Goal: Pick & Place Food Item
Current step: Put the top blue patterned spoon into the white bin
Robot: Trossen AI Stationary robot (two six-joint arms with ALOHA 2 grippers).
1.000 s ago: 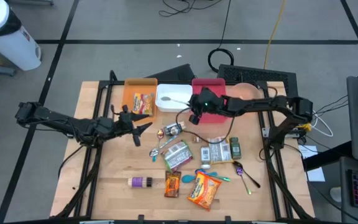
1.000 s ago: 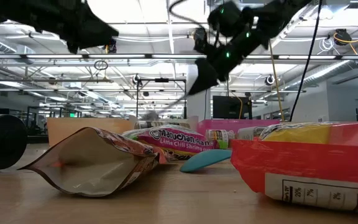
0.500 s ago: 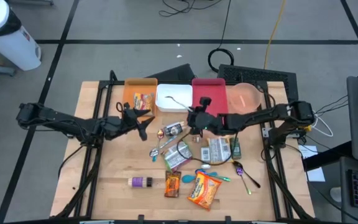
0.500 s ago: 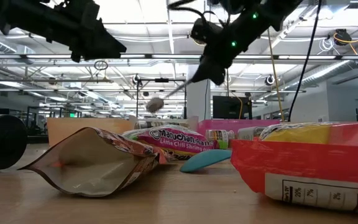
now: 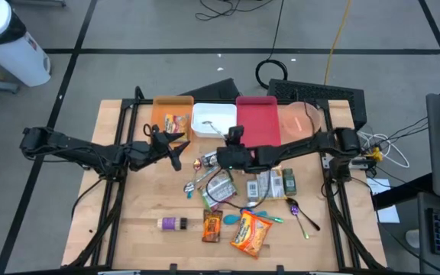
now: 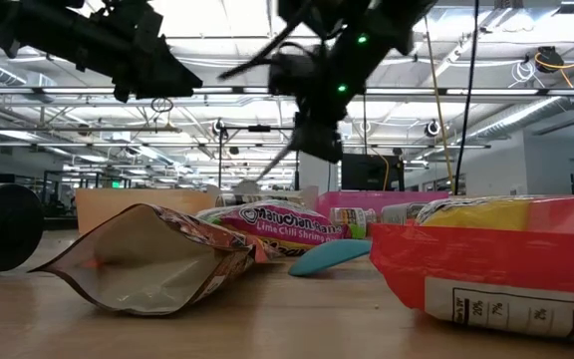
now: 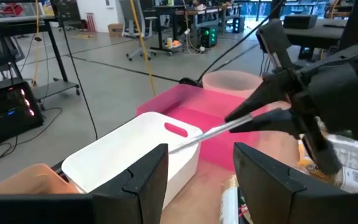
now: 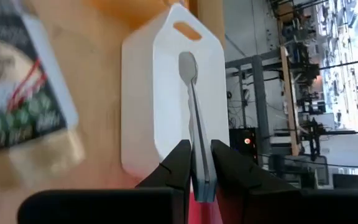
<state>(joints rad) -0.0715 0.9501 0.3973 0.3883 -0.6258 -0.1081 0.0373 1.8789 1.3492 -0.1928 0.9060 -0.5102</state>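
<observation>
The right gripper (image 5: 221,156) is clamped on a spoon (image 8: 193,99), holding it above the white bin (image 5: 211,122). The left gripper (image 5: 176,150), half open and empty, hovers beside the orange bin (image 5: 161,107).

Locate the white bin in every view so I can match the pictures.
High view: white bin at the table's far edge, between orange bin and pink bin.
Low view: hidden behind the packets, cannot tell.
Left wrist view: white bin at centre.
Right wrist view: white bin at centre, under a spoon.
Shared landmark: the pink bin beside it.
</observation>
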